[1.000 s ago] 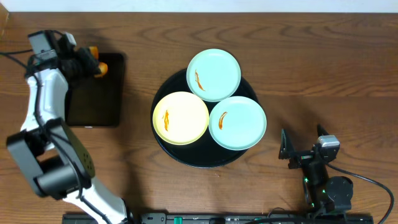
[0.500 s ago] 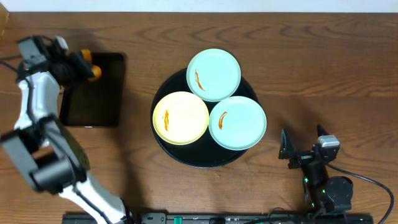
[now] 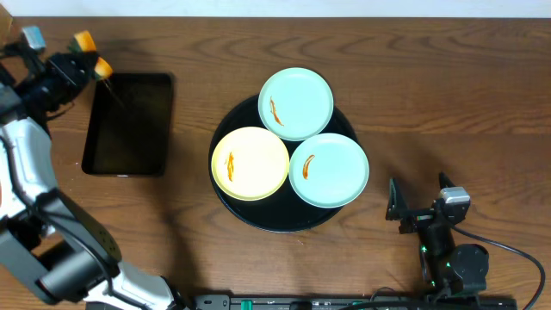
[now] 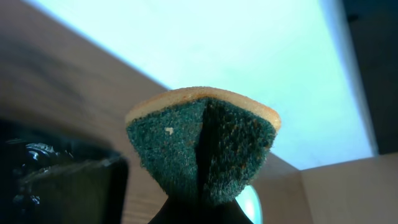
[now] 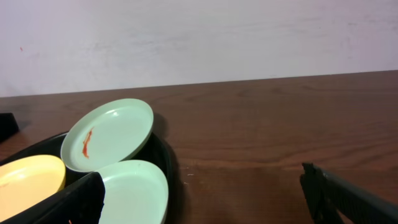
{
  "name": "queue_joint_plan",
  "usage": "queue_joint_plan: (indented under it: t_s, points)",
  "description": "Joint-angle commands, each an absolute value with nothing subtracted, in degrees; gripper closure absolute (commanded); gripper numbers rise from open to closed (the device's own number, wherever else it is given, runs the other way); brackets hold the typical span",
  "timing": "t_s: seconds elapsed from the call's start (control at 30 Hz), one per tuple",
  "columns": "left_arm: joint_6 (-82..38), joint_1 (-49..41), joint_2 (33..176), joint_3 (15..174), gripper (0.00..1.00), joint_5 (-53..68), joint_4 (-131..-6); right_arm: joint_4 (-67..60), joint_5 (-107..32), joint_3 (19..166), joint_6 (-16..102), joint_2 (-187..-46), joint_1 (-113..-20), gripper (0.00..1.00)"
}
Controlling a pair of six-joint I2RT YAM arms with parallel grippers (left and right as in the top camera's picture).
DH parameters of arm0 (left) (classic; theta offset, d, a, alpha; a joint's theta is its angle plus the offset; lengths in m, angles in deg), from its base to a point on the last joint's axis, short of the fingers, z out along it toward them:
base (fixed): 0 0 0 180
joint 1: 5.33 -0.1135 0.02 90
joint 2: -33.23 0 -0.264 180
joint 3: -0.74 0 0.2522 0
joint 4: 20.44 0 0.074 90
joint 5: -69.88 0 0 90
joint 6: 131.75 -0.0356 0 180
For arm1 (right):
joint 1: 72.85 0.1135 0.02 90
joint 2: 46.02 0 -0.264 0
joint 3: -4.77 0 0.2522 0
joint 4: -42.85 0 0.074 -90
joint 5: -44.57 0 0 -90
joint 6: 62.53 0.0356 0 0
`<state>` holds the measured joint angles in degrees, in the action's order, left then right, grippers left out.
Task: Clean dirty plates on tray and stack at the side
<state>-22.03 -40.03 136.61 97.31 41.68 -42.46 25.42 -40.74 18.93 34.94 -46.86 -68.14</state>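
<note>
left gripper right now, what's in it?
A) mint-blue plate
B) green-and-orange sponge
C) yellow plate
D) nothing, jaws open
B: the left gripper is shut on a folded sponge, whose green scouring side faces the wrist camera under an orange edge.

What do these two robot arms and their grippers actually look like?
The left arm has white shells between chunky black joints, ending in the black left gripper. The right arm is all black, with a small silver-grey block on top, a tiny green light and a thin black cable trailing away. The right gripper has two flat black fingers.
</note>
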Motion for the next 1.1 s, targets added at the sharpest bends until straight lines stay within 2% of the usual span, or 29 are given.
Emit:
queue_joint_plan:
  t_s: [0.0, 0.23, 0.3, 0.4, 0.5, 0.53, 0.63, 0.73, 0.8, 1.0, 1.07]
  points:
    - [-20.45, -39.59, 136.85, 98.34, 0.93, 43.45, -43.99, 25.21, -40.48, 18.84, 35.77, -46.84, -68.49, 0.01]
    - [-27.64, -36.14, 141.92, 94.95, 0.93, 18.31, -54.87, 25.21, -40.48, 18.84, 35.77, -46.84, -68.47, 0.01]
    - [-29.28, -35.94, 144.21, 94.38, 0.92, 17.37, -55.72, 25.21, -40.46, 18.84, 35.77, -46.84, -68.49, 0.01]
    - [-29.26, -36.36, 145.74, 94.38, 0.93, 22.01, -55.42, 25.21, -40.48, 18.84, 35.77, -46.84, -68.49, 0.01]
    - [-28.71, -37.45, 144.34, 95.21, 0.92, 35.23, -51.26, 25.21, -40.48, 18.84, 35.77, -46.84, -68.49, 0.01]
    - [-26.94, -38.11, 143.23, 95.8, 0.92, 41.72, -48.42, 25.21, -40.48, 18.84, 35.77, -46.84, -68.49, 0.01]
    - [-16.58, -39.68, 139.45, 96.94, 0.93, 49.44, -38.41, 25.21, -40.48, 18.84, 35.77, -46.84, -68.49, 0.01]
    - [-9.57, -40.55, 135.36, 96.94, 0.93, 49.52, -30.48, 25.21, -40.48, 18.84, 35.77, -46.84, -68.49, 0.01]
    - [-9.28, -40.69, 132.87, 96.94, 0.93, 49.5, -27.55, 25.21, -40.48, 18.84, 35.77, -46.84, -68.49, 0.01]
    - [-11.32, -40.62, 131.88, 96.31, 0.92, 49.22, -28.49, 25.21, -40.48, 18.84, 35.77, -46.84, -68.49, 0.01]
    - [-14.29, -40.62, 132.78, 95.39, 0.93, 46.11, -32.25, 25.21, -40.48, 18.84, 35.77, -46.84, -68.49, 0.01]
